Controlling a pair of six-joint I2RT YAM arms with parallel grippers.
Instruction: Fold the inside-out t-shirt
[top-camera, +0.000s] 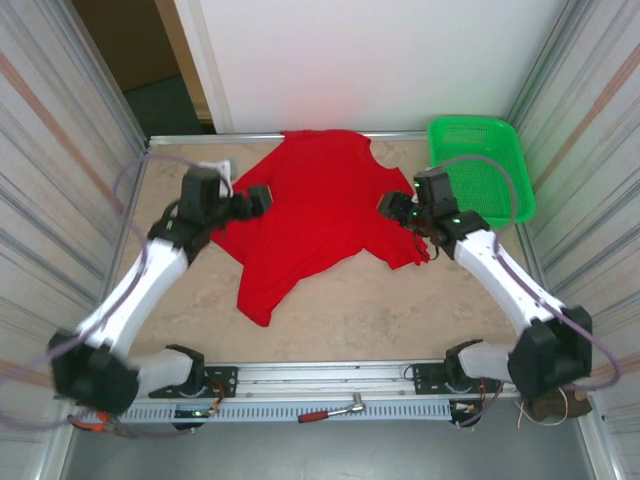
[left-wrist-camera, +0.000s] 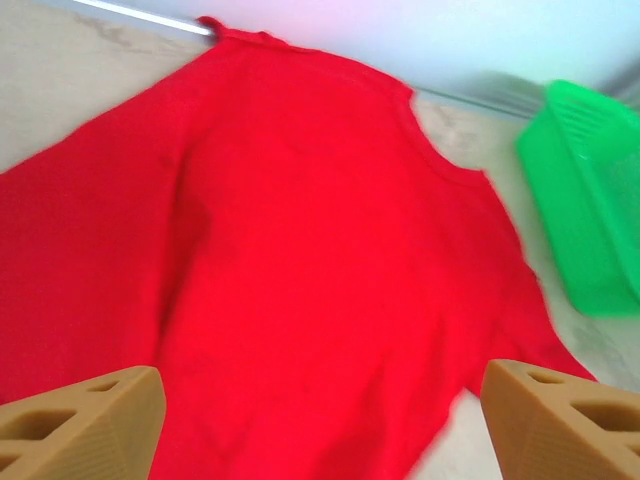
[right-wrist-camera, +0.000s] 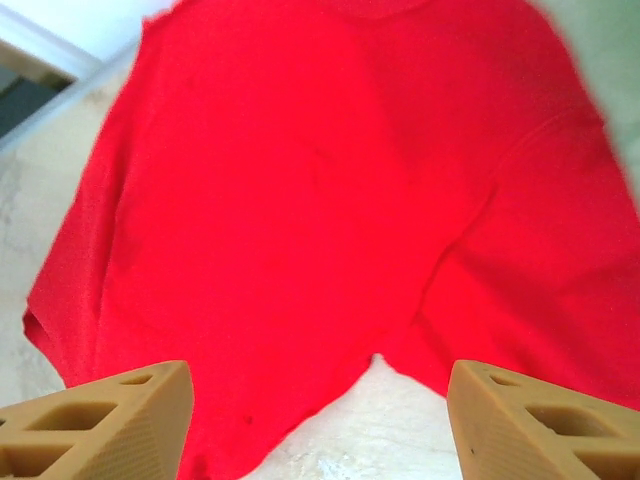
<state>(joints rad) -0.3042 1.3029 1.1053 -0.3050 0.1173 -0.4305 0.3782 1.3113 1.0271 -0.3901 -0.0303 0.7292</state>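
The inside-out t-shirt (top-camera: 315, 215) is bright red and lies spread on the beige table, reaching from the back edge toward the middle, with one sleeve at the right. My left gripper (top-camera: 262, 197) hovers at the shirt's left edge. Its tan fingers (left-wrist-camera: 90, 425) stand wide apart over the red cloth (left-wrist-camera: 300, 250), and nothing is pinched between them. At the right sleeve, my right gripper (top-camera: 388, 205) is closing. Its fingers (right-wrist-camera: 545, 420) straddle the notch where sleeve and body of the shirt (right-wrist-camera: 300, 200) meet, above bare table.
A green mesh basket (top-camera: 480, 165) stands at the back right corner, also seen as the green basket (left-wrist-camera: 590, 190) beyond the shirt. A small white part of my left gripper shows at the back left. A red-handled tool (top-camera: 330, 410) rests on the front rail. Ribbed walls close both sides.
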